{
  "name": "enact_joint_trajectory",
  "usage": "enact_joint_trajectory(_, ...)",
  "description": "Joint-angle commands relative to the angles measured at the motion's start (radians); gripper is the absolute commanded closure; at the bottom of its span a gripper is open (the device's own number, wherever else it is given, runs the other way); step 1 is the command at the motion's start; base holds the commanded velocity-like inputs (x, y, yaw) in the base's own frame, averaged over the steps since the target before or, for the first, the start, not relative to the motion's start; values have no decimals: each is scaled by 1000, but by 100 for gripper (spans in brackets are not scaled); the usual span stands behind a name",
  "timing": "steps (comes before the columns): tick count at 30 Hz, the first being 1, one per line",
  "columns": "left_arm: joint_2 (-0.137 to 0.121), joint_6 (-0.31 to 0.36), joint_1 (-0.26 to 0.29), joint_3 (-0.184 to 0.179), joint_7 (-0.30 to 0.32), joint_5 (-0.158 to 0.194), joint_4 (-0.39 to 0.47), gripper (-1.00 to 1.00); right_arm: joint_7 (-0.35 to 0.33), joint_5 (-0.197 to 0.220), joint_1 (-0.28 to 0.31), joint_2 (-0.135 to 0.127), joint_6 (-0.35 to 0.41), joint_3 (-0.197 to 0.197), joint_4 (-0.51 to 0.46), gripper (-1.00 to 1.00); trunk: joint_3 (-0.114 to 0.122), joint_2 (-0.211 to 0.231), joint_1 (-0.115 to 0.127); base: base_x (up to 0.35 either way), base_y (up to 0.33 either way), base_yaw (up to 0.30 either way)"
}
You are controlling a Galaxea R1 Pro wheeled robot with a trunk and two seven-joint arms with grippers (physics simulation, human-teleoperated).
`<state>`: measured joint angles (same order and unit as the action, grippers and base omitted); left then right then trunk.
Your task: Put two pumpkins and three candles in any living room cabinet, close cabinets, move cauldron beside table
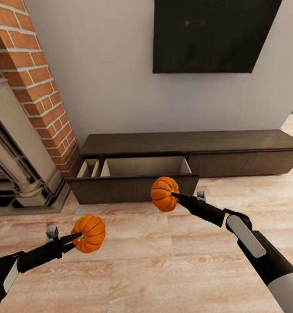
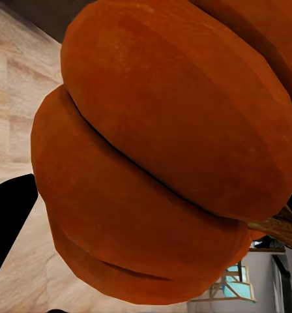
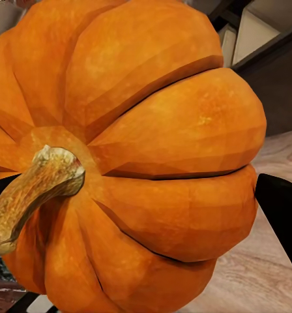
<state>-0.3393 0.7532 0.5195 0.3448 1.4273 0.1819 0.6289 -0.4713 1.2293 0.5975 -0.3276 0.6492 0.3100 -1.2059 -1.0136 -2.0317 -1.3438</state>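
2 pumpkins in view, both off the floor, 1 per claw. Left pumpkin [image 1: 89, 233] hangs low over the wood floor [image 1: 155, 265], well short of the cabinet; left claw [image 1: 75, 238] is pinched on it at the stem side, fingers spread wide. In the left wrist view the same pumpkin [image 2: 165, 150] sits right up against the lens, orange ribs w/ a bit of tan stem at the edge, 1 black fingertip [image 2: 9, 222] beside it.

Right pumpkin [image 1: 164, 194] is higher and further fwd, just in front of the open drawer's front panel. Right claw [image 1: 175, 195] is clamped on it, black fingers narrowed to a point at the stem side. Right wrist view: pumpkin [image 3: 133, 163] w/ curved tan stem toward the camera, 1 dark fingertip [image 3: 283, 208] at its side, drawer corner behind.

Cabinet [image 1: 185, 143]: 1 long low dark-brown unit against the grey wall, 2 wide fronts. Left drawer [image 1: 133, 187] is pulled out, pale beige inside, split into 2 compartments: 1 narrow at the left, 1 wide at the right. Nothing visible in either, though the near part of the floor of each is hidden by the front panel. Right front [image 1: 246, 163] is flush shut.

Around: 1 black TV [image 1: 211, 34] on the wall above the cabinet, 1 brick column [image 1: 33, 82] w/ a stone fireplace surround [image 1: 15, 152] to the left.
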Motion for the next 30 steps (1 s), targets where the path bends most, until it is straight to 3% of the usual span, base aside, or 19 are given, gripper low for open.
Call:
enact_joint_trajectory(1, 0, 9, 0, 0, 2, -1, 0, 100, 0, 4, 1, -1, 3, 1, 0, 100, 2, 7, 4, 0, 0, 0)
enact_joint_trajectory(30, 0, 9, 0, 0, 1, -1, 0, 100, 3, 1, 1, -2, 4, 1, 1, 100, 93, 210, 115, 0, 0, 0)
